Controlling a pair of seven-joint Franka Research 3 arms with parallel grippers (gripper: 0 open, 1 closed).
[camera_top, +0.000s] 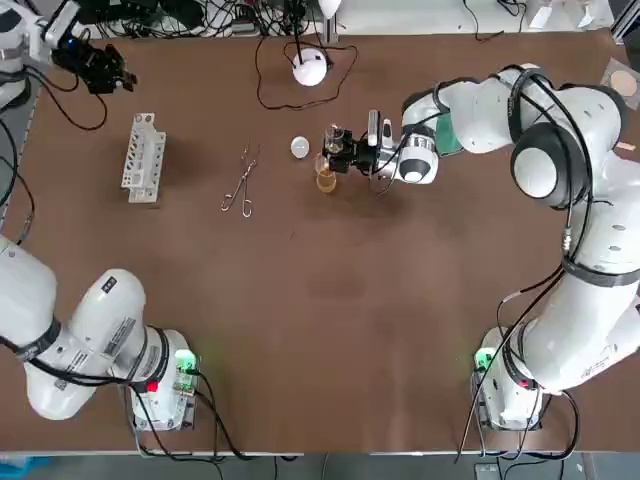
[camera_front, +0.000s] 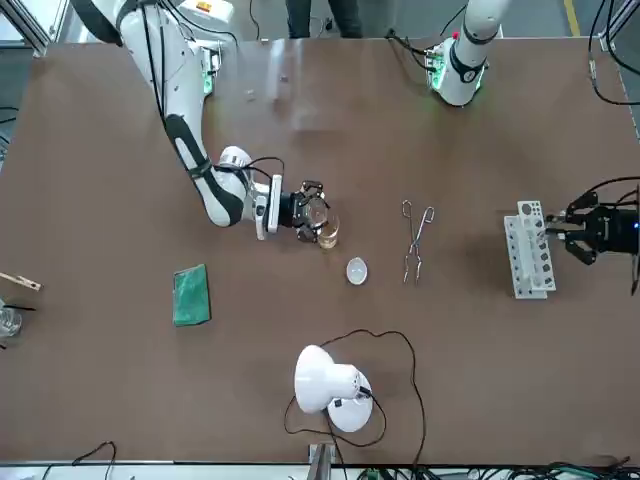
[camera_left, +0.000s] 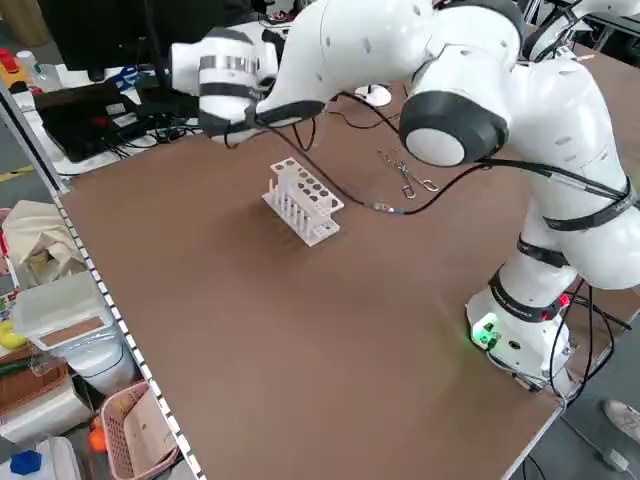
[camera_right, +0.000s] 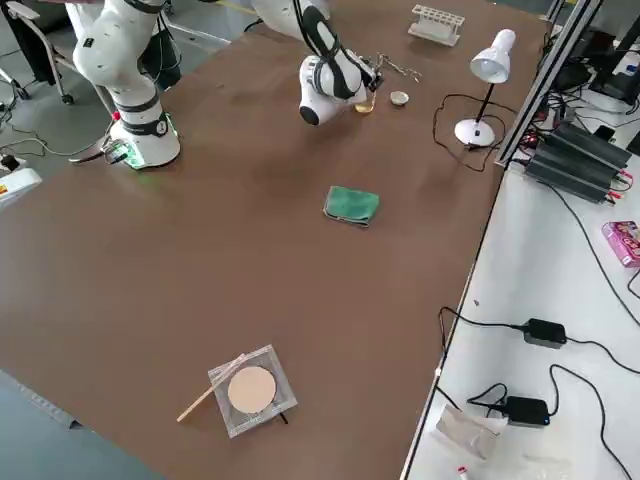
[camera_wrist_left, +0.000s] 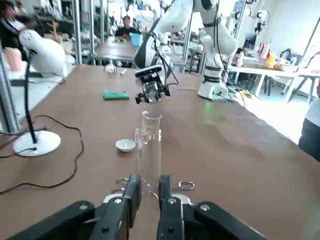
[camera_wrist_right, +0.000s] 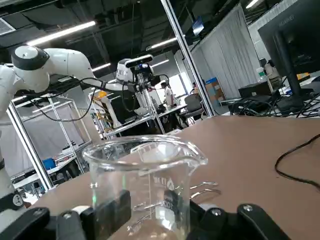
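Note:
My right gripper (camera_top: 338, 152) is at the middle of the table's far half, shut on a clear glass beaker (camera_wrist_right: 145, 185) that stands upright between its fingers (camera_wrist_right: 112, 210). Just beside it a small beaker with amber liquid (camera_top: 326, 181) (camera_front: 328, 237) sits on the table. My left gripper (camera_top: 112, 72) hovers at the far left corner, shut on a clear glass test tube (camera_wrist_left: 149, 155) held upright. A white test tube rack (camera_top: 143, 158) (camera_front: 528, 250) lies close to the left gripper, on the side nearer the arms' bases.
Metal tongs (camera_top: 240, 180) and a small white dish (camera_top: 300, 147) lie between the rack and the beakers. A white desk lamp (camera_top: 310, 68) with its cable stands at the far edge. A green sponge (camera_front: 190, 295) lies under the right arm. A square dish holding a tan disc (camera_right: 250, 390) sits far right.

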